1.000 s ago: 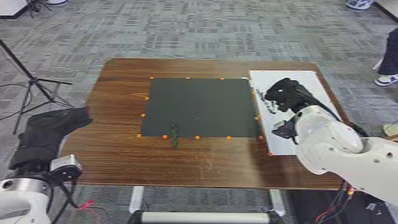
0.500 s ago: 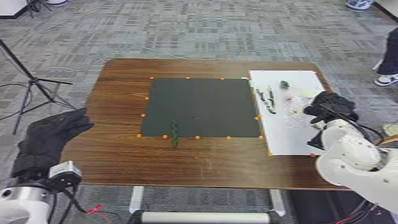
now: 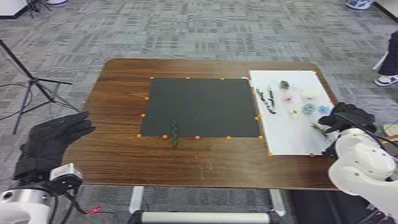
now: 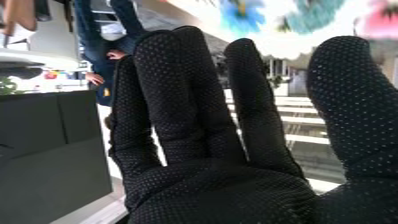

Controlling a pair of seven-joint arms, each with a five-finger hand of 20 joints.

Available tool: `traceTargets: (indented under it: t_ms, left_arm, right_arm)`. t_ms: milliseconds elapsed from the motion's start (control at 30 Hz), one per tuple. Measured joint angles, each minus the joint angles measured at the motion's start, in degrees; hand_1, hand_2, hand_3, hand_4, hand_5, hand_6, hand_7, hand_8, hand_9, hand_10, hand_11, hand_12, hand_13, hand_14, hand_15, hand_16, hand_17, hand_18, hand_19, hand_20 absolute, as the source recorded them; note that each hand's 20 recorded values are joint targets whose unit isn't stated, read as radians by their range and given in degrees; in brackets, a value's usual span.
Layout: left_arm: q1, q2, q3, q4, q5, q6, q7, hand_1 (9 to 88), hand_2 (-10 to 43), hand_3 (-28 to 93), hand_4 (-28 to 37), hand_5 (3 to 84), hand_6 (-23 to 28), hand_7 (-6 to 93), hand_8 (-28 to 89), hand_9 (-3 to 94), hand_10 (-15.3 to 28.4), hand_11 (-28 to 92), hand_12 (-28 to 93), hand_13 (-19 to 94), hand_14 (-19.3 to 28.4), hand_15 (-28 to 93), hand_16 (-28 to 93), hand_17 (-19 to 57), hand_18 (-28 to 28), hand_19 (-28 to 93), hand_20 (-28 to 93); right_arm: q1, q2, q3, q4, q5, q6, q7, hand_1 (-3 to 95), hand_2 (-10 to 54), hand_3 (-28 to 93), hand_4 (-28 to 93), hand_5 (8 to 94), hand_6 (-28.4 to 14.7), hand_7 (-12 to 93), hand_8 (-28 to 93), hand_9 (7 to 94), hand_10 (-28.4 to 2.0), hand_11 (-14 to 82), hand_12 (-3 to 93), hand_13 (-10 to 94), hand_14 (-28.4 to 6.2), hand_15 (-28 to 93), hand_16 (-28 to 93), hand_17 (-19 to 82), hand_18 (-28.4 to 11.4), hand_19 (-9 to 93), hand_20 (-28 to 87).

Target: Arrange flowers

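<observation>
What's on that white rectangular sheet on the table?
A pink flower, a cream flower, blue flowers and dark green sprigs. The black-gloved right hand covers part of the sheet, hiding anything beneath.

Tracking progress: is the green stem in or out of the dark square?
Partly in: the green stem crosses the near edge of the dark square, its near end on the table.

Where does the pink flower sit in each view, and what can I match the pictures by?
Head view: the pink flower lies on the white board, toward the far end, to the left of the right hand.
Right wrist view: it appears beyond the fingertips, near the teal flower.
Shared landmark: the right hand's black glove, beside the board in the head view and large in the foreground of the wrist view.
</observation>
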Motion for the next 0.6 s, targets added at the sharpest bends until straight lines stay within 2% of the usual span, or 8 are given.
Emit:
traceTargets:
  t_ms: [200,500,600]
  left_arm:
    - [0.09,0.08,0.37,0.0,-0.32,0.07,0.45,22.7,-2.5,87,-23.8,57.2,11.8,13.2,-10,48.5,20.2,34,12,35,23.2,54,-8,-5.4,17.9,43,14]
    - [0.4,0.06,0.44,-0.02,-0.47,0.09,0.56,22.5,-2.3,87,-23.7,57.0,12.0,13.4,-10,48.6,20.2,34,12,35,23.2,54,-8,-5.3,17.9,43,14]
    - [0.53,0.02,0.44,-0.02,-0.66,0.19,0.62,22.6,-2.2,87,-23.8,56.9,12.0,13.5,-10,48.5,20.2,34,12,35,23.2,54,-8,-5.3,17.9,43,14]
  right_arm:
    - [0.71,0.11,-3.63,0.98,0.46,-0.08,0.17,30.7,-0.3,77,-23,52.8,-4.6,20,-15,62.1,-19.8,24.9,14.6,57,-18.0,69,13,20,-28.3,87,-1]
    - [-0.88,-0.17,-1.68,1.74,0.76,-0.51,0.3,32.0,-1.7,78,-23,53.1,-4.2,20,-16,62.2,-19.5,24.8,14.6,58,-17.6,69,13,20,-28.3,87,-3]
    - [-1.05,-0.27,-2.21,1.98,0.59,-0.53,0.32,34.2,-2.9,79,-24,54.2,-3.7,21,-16,63.6,-18.5,25.7,14.8,59,-16.8,69,13,21,-27.9,88,-3]
